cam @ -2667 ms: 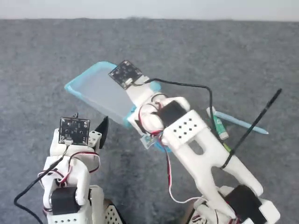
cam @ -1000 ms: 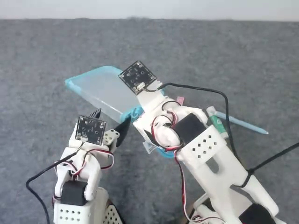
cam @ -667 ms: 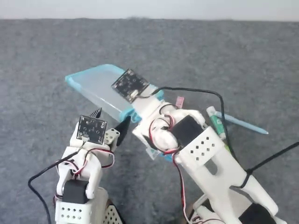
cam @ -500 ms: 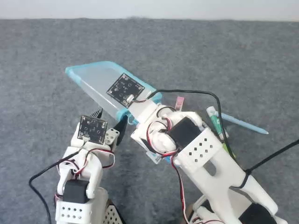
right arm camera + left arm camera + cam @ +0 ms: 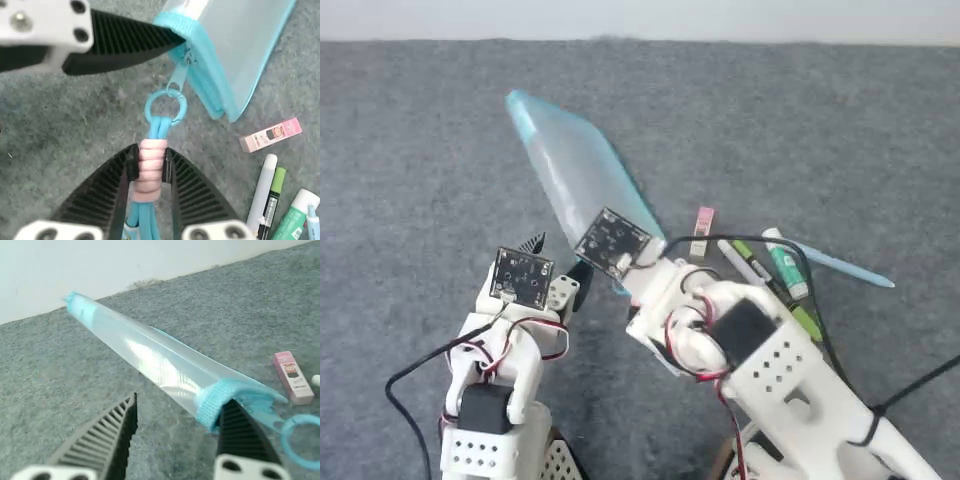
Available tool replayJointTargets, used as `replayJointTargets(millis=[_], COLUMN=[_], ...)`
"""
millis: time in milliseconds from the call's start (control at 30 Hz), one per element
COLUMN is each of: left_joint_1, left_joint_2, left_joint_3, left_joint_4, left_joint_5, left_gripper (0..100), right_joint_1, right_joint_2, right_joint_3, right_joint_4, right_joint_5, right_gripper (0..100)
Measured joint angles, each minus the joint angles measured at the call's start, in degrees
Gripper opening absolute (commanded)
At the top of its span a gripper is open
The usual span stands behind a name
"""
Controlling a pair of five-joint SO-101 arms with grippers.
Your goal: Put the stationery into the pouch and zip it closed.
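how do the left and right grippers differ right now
The left gripper is part open; the right gripper is shut. The left holds nothing, with one finger at the blue corner of the pouch; the right clamps the pink bead hanging from the zip pull. Both have black ribbed fingers on white bodies and sit at the pouch's zip end.

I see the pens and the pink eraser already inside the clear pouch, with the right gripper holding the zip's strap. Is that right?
Not quite. The pens and the pink eraser lie on the grey table outside the clear pouch, as the high view shows. The right gripper does hold the zip's strap.
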Motion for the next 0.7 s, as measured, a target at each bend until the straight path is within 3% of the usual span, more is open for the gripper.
replayJointTargets(millis=[400, 700], left_joint_1=[0.00, 3.25], left_joint_2=[0.00, 0.00], left_joint_3=[0.97, 3.16], left_joint_4=[-1.05, -1.41], left_joint_5=[0.00, 0.00], left_gripper=[23, 23], right_joint_1=[0.00, -8.62], right_joint_2=[-1.85, -1.76], right_joint_3=[4.13, -0.79], right_joint_4=[0.00, 3.78], right_joint_5=[2.81, 2.90], right_gripper=[0.6, 0.6])
